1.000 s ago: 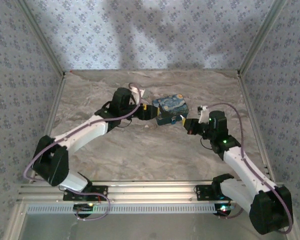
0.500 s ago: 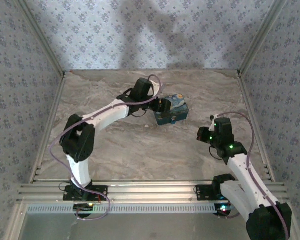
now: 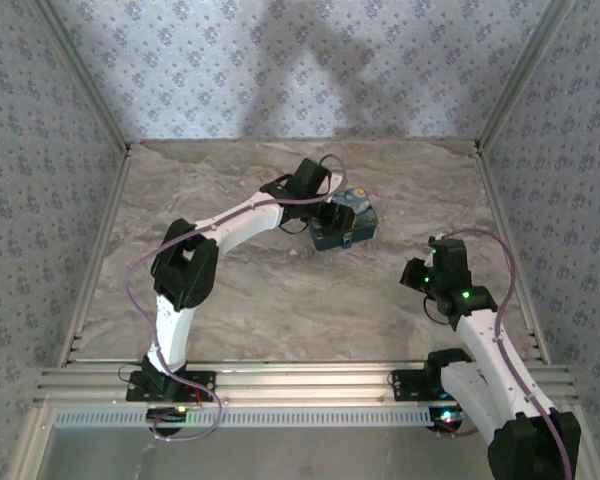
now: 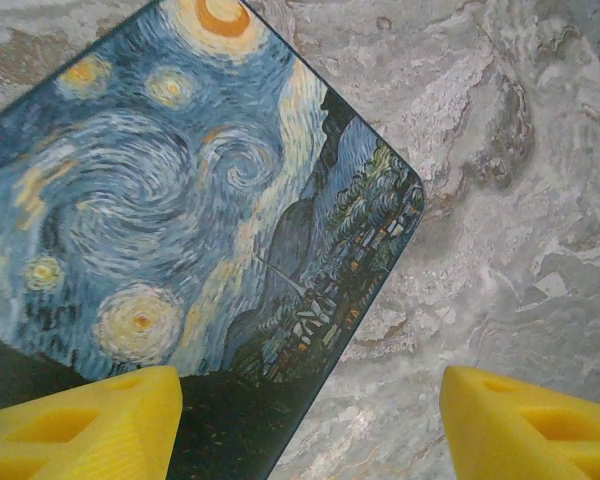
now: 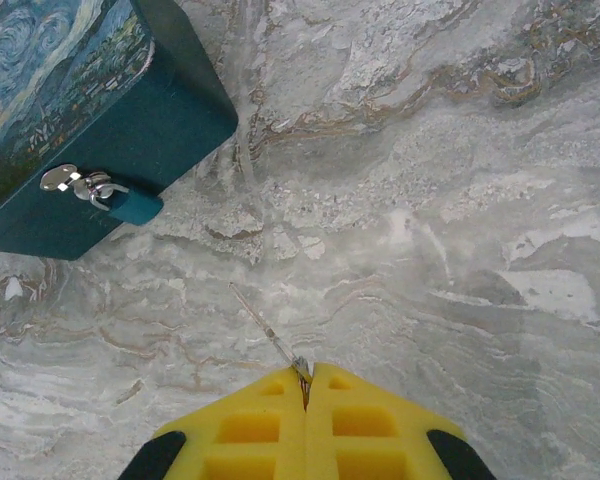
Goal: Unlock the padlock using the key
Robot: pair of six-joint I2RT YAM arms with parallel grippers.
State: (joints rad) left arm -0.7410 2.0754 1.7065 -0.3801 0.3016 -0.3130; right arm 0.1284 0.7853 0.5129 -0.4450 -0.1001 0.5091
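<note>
Patterned walls [image 3: 300, 70] close in a marbled table [image 3: 280, 300]. We see the left arm [image 3: 230, 222] reaching to the upper middle of the top view and the right arm [image 3: 490, 340] folded back at the lower right. The painted box [image 3: 355, 215] lies in the upper middle of that view, and in the right wrist view it takes the upper left corner.

The left gripper [image 4: 310, 425] hangs over the box lid with its jaws wide, one finger above the lid's corner and the other above bare table, gripping nothing. The right gripper [image 5: 305, 378] sits well apart from the box with its jaws pressed together.

The padlock [image 5: 85, 186] hangs against the box's dark side wall, at the upper left of the right wrist view. We judge it light, hard and slippery, and free to swing, so we would pinch its body across the flat faces. The box may slide, and the wide jaws could brace it.

We cannot pick out a key for certain. A thin strand [image 5: 265, 325] pokes out from the right gripper's seam, and we cannot tell what it is. The table between that gripper and the lock looks open.
</note>
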